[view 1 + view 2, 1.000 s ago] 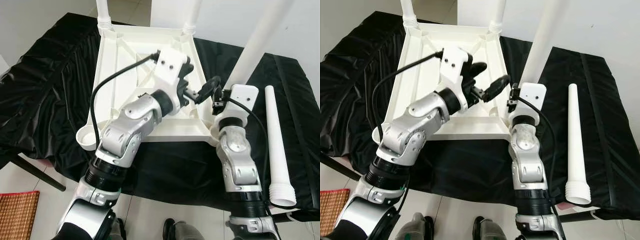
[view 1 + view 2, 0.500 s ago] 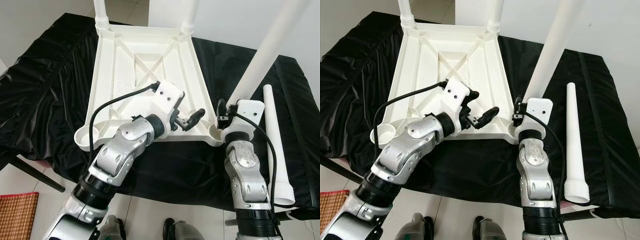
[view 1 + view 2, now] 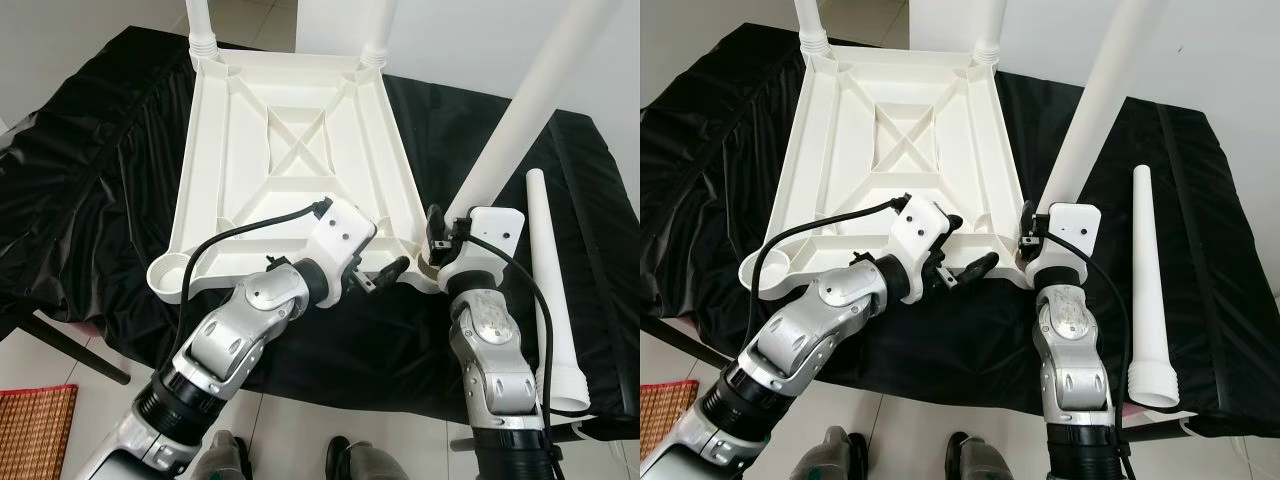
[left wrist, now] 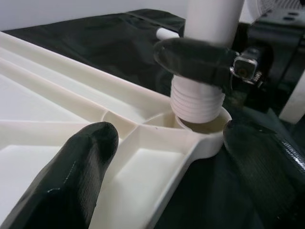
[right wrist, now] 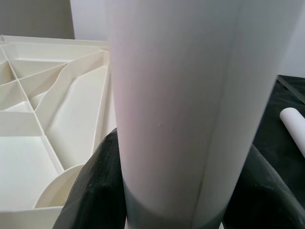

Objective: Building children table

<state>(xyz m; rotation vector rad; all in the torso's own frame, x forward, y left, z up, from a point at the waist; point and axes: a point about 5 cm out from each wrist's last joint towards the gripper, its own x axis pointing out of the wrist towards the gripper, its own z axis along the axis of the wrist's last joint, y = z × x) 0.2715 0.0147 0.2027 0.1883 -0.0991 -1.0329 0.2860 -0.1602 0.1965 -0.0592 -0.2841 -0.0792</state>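
Left pincer [image 3: 385, 275] hangs open over the upturned tabletop's [image 3: 290, 140] near edge. At its 3 o'clock, the right pincer [image 3: 437, 232] grips the standing leg [image 3: 510, 135], axis nearly vertical over the corner socket [image 4: 202, 126]. Left arm's nearer.

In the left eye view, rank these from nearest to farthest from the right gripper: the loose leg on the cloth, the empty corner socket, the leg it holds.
1. The held leg, inside the right gripper.
2. The loose leg, lying on the cloth to its right.
3. The empty corner socket, at the tabletop's near left corner.
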